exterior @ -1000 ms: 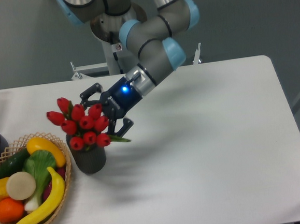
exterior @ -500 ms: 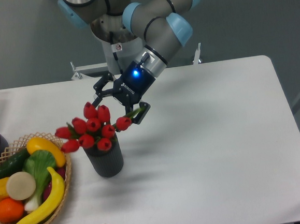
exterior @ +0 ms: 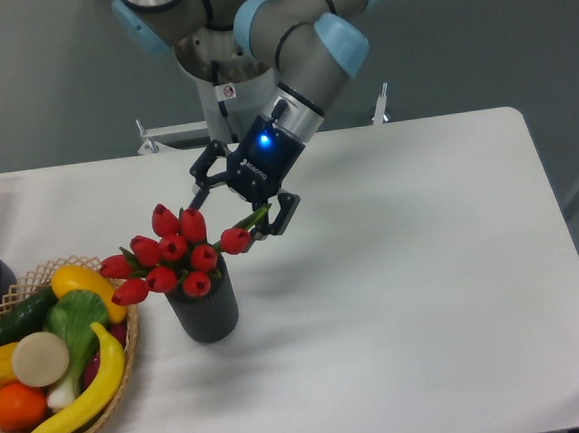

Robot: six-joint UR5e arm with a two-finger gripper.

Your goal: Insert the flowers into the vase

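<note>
Gripper: my gripper [exterior: 240, 196] is hovering above and just right of the bouquet, its jaws standing spread; a green leaf tip is lying beside the lower finger, and I cannot tell whether it is touching.
Flowers: the flowers [exterior: 172, 258] are sitting with their stems down inside the vase, the red buds fanning out over the rim and leaning left toward the wicker basket [exterior: 121, 365].
Vase: the vase [exterior: 207, 309] is standing upright on the table [exterior: 414, 267], just right of the basket.
Done: I am judging the insertion as made, since the bunch is resting in the mouth with nothing clamping it.
Left: I am judging that only backing clear of the leaf is remaining, without tugging the bunch or tipping the vase.
Unseen: how deep the stems are reaching is hidden by the buds.
</note>
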